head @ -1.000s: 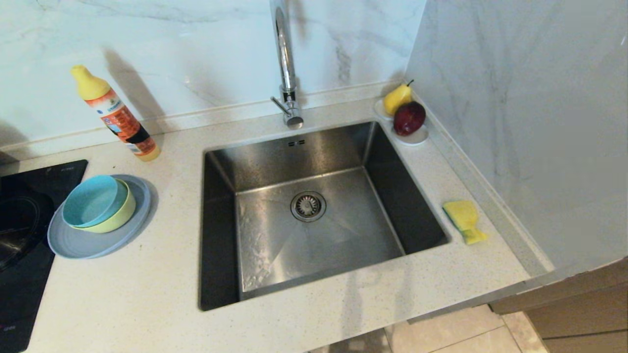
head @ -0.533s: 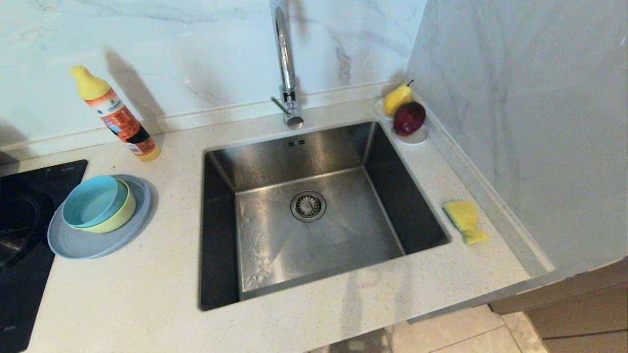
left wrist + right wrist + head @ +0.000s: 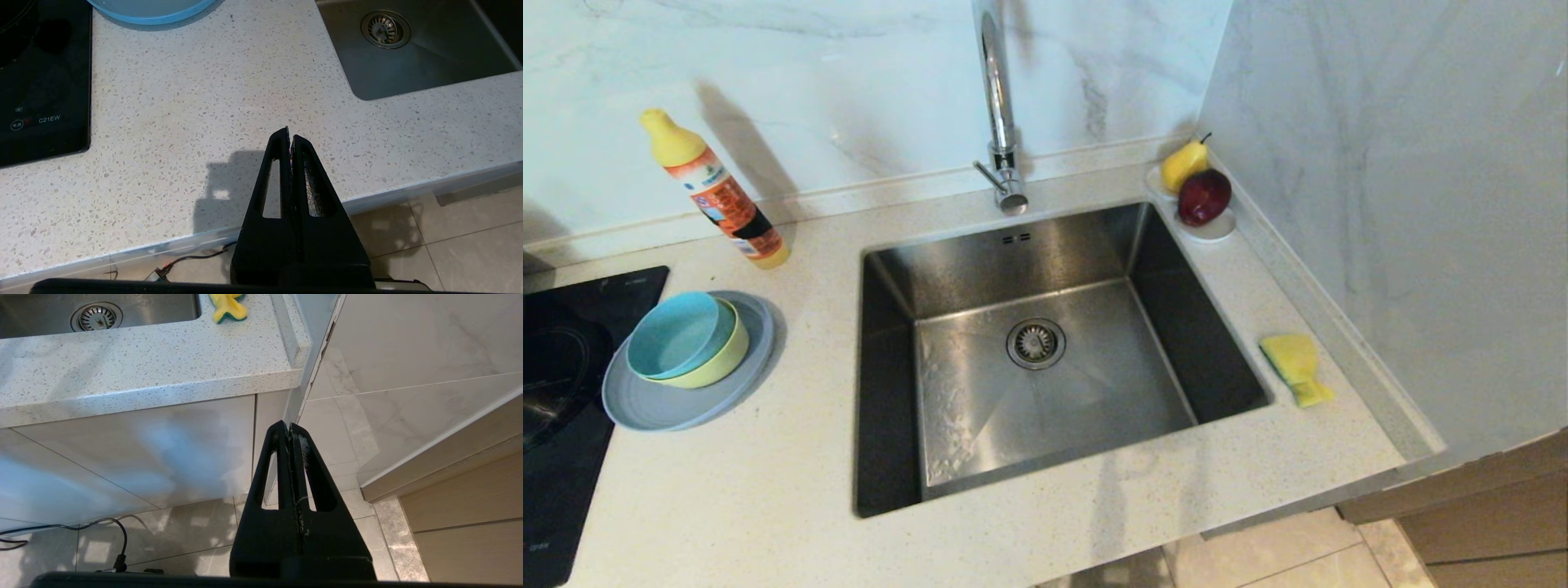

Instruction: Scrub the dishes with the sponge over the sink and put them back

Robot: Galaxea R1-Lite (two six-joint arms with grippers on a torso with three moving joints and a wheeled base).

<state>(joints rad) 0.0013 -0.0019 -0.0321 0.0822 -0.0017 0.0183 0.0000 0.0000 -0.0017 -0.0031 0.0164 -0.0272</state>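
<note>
Nothing has moved: sponge (image 3: pixel 1296 367) lies lengthwise along sink (image 3: pixel 980 245) edge; both tools clenched, empty.

- The sink (image 3: pixel 1045 359) is set in the middle of the countertop (image 3: pixel 792 457), with the tap (image 3: pixel 1001 122) behind its rear rim.
- The dishes (image 3: pixel 686 359) lie left of the sink: two nested bowls on a plate, beside the cooktop (image 3: pixel 564 392).
- The bottle (image 3: pixel 715 192) stands behind the dishes.
- The sponge (image 3: pixel 1296 367) lies right of the sink, near the side wall.
- The fruit dish (image 3: pixel 1213 230) sits at the sink's rear right corner.
</note>
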